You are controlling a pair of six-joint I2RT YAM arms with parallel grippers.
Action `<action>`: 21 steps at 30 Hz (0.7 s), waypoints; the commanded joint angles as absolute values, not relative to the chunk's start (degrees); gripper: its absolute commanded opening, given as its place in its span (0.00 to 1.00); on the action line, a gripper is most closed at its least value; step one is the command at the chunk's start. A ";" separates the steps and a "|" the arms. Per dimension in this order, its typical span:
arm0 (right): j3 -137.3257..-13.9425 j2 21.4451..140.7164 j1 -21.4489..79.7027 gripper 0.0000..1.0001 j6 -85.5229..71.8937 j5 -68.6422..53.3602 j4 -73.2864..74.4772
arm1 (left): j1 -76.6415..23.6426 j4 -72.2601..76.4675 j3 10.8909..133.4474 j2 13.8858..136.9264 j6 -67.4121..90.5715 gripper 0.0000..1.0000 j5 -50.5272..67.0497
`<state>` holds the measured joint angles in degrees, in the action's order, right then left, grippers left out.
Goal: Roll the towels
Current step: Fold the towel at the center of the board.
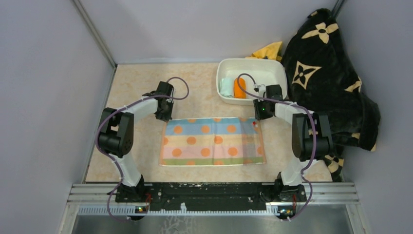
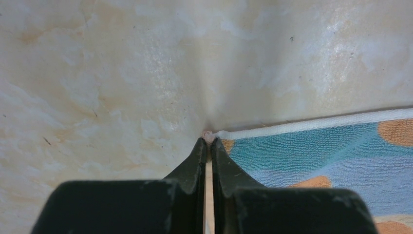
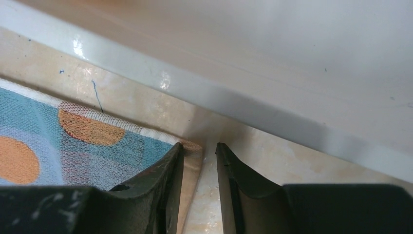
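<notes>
The striped towel with orange dots (image 1: 213,141) lies flat and spread out in the middle of the table. My left gripper (image 1: 164,114) is at its far left corner. In the left wrist view the left gripper (image 2: 209,141) is shut, pinching the tip of that corner of the towel (image 2: 311,151). My right gripper (image 1: 260,117) is at the far right corner. In the right wrist view the right gripper (image 3: 199,148) is open, with the towel's (image 3: 73,146) corner edge lying between the jaws. A mint towel (image 1: 226,87) and an orange towel (image 1: 239,87) lie rolled in the white basin (image 1: 220,68).
The basin stands just beyond the towel's far right corner; its wall (image 3: 243,97) is close in front of my right gripper. A big black flowered blanket (image 1: 331,83) is heaped at the right, a yellow cloth (image 1: 270,50) behind the basin. Grey walls enclose the table.
</notes>
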<state>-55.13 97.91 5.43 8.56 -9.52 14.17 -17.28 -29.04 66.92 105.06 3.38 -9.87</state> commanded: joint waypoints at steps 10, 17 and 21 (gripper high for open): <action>-56.38 102.64 6.26 0.26 10.11 -16.34 20.04 | -16.10 -31.61 64.33 106.81 3.94 0.00 -9.23; -56.23 104.21 8.68 0.27 10.55 -9.17 22.93 | -16.08 -31.64 64.24 106.70 4.21 0.00 -9.27; -56.10 103.18 8.79 0.24 10.29 -6.72 23.66 | -15.84 -31.68 64.24 106.70 4.55 0.00 -9.12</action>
<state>-58.15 100.25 8.01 10.39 -10.17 15.94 -16.82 -28.91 66.76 104.88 4.12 -9.30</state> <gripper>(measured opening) 0.261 0.068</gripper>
